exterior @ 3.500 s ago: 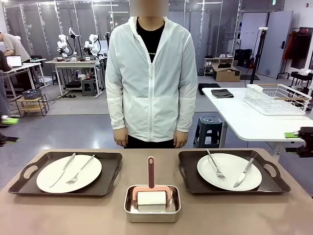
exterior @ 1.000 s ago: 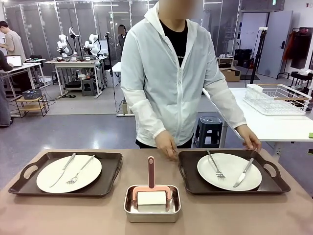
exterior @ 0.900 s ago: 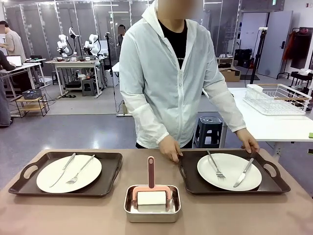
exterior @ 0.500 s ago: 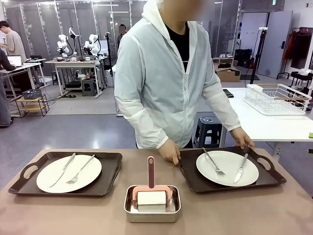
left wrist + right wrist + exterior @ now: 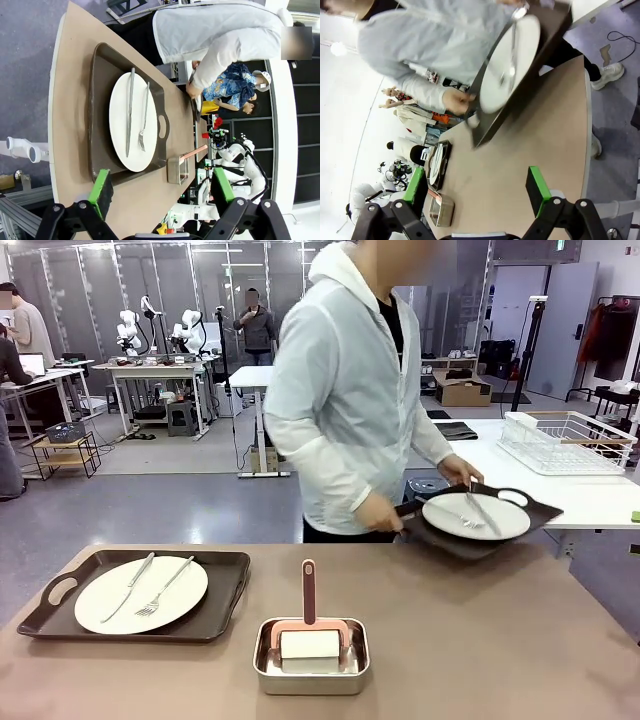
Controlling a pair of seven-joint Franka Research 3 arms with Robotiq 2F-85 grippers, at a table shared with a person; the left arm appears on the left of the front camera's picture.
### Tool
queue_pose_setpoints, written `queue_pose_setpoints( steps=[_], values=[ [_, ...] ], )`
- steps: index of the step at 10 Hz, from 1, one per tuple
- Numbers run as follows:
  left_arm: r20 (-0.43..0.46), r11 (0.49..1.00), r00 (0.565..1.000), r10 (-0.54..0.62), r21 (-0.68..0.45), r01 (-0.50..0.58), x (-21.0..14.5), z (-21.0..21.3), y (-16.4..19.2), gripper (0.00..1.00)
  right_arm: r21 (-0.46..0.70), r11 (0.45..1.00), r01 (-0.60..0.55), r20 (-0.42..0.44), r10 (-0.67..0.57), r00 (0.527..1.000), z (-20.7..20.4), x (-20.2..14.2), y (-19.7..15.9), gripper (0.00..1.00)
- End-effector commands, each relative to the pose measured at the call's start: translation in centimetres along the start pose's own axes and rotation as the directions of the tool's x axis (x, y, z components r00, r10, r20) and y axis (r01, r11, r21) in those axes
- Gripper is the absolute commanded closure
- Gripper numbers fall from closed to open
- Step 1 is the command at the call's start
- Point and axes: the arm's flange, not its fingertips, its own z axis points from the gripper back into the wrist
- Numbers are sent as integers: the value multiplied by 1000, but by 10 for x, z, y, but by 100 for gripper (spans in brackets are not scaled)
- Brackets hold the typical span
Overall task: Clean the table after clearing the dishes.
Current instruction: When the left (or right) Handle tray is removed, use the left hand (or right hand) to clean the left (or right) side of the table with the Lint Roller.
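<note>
The right-hand tray (image 5: 450, 542) has left the table (image 5: 480, 640). Half a second ago it was just rising off the top; now the person carries it clear of the far edge, body turned toward the side.

Nearest, the left gripper (image 5: 162, 190) hangs off the table's end with its green pads spread wide and nothing between them. The right gripper (image 5: 476, 190) is likewise wide apart and empty, over the opposite end of the table.

In the front view a small steel pan (image 5: 268, 668) sits at the near middle of the table, with a pink roller (image 5: 310, 643) lying in it, handle pointing away.

Behind it to the left, the other dark brown tray (image 5: 228, 585) rests flat on the table. It holds a round white plate (image 5: 105, 608) with a knife (image 5: 128, 587) and a fork (image 5: 163, 588) laid side by side across it.

Beyond the far edge, the person grips the lifted tray with one hand (image 5: 380, 515) at its near end and the other hand (image 5: 460, 472) at its far side. Its white plate (image 5: 503, 523) rides on it with cutlery lying across it. From the right wrist the tray appears steeply tilted, though that view is rolled.

Farther right stands a white table (image 5: 600, 502) bearing a wire rack (image 5: 570, 445).
</note>
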Motion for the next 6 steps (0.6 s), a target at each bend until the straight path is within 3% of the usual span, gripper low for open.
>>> queue_pose_setpoints(
  steps=[1, 6],
  values=[
    [1, 1000, 1000, -7, 4, 7, -2, 3, -2, 0, 0, 1000, -3, -8, 3, 1000, -1, -1, 2, 0],
    [1, 1000, 1000, -7, 4, 7, -2, 3, -2, 0, 0, 1000, -3, -8, 3, 1000, -1, -1, 2, 0]
  ],
)
